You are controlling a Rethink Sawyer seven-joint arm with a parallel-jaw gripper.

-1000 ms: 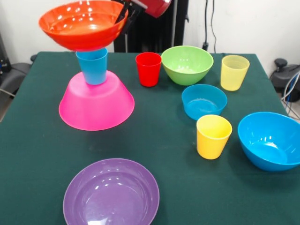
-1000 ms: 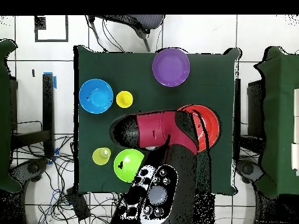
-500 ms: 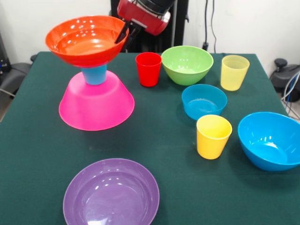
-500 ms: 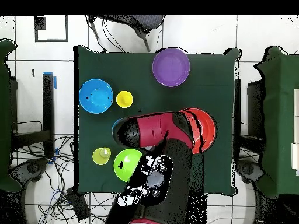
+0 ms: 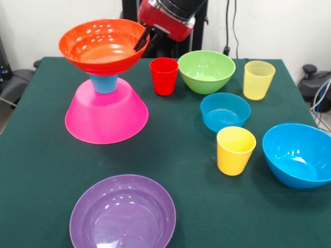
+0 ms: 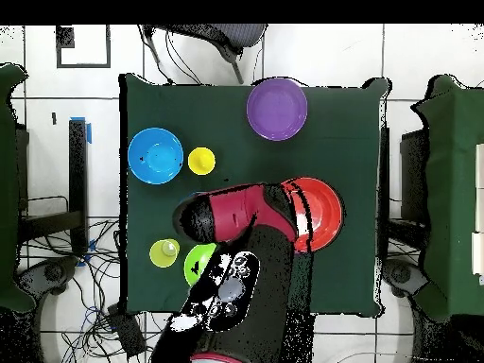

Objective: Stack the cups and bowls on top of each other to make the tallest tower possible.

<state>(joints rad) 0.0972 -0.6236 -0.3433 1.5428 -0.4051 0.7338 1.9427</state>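
Gripper [image 5: 143,39] on orange bowl [image 5: 103,45] rim, front view only

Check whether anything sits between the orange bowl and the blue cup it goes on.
Nothing visible does. The orange bowl sits directly over the blue cup on the upturned pink bowl, with the gripper clamped on its rim. The red cup stands beside, clear of the stack.

A robotics lab or test room: beneath the gripper [image 5: 145,39] a table [image 5: 176,155] draped in dark green cloth stands on a pale tiled floor [image 6: 416,57] marked with black tape [image 6: 83,45], loose cables [image 6: 104,317] trail on the floor by its edge, more cloth-covered tables [image 6: 458,189] flank it, and the wall [image 5: 269,26] behind is bare white
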